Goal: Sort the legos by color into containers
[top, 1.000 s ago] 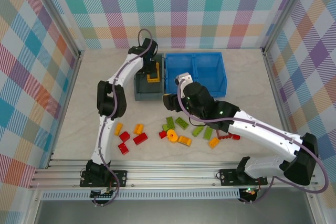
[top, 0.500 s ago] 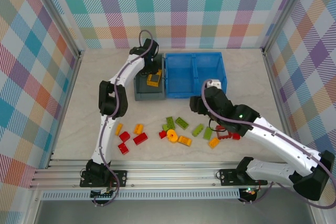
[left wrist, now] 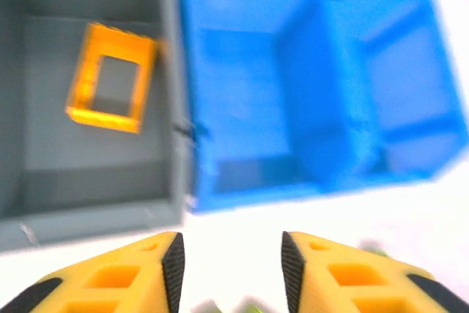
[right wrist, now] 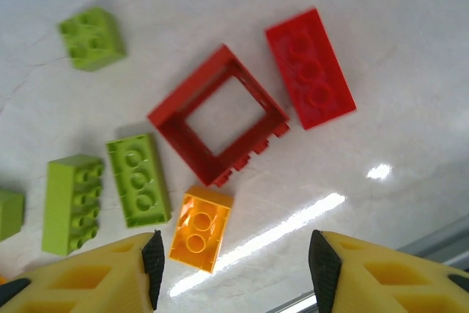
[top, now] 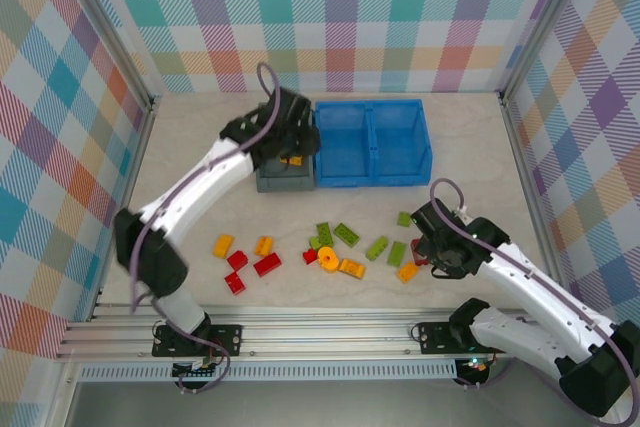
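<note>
My left gripper point(left wrist: 232, 254) is open and holds nothing, hovering by the front of the containers point(top: 300, 142). Inside the dark grey bin point(left wrist: 88, 218) lies an orange hollow frame point(left wrist: 110, 78). Right of it stands the blue two-compartment bin point(left wrist: 308, 86). My right gripper point(right wrist: 234, 265) is open above the table, over legos at the right end of the scatter point(top: 428, 247). Beneath it lie a red hollow frame point(right wrist: 220, 115), a red flat brick point(right wrist: 309, 67), an orange brick point(right wrist: 199, 229) and lime green bricks point(right wrist: 138, 179).
More legos lie in a band across the front of the table: yellow and red ones at the left point(top: 263, 245), a round yellow one point(top: 328, 259), green ones in the middle point(top: 346, 235). The checked walls enclose the table on three sides.
The left gripper opened and let the orange frame fall into the grey bin, then drew back. The right arm swung from the blue bin's front to the legos at the front right.
</note>
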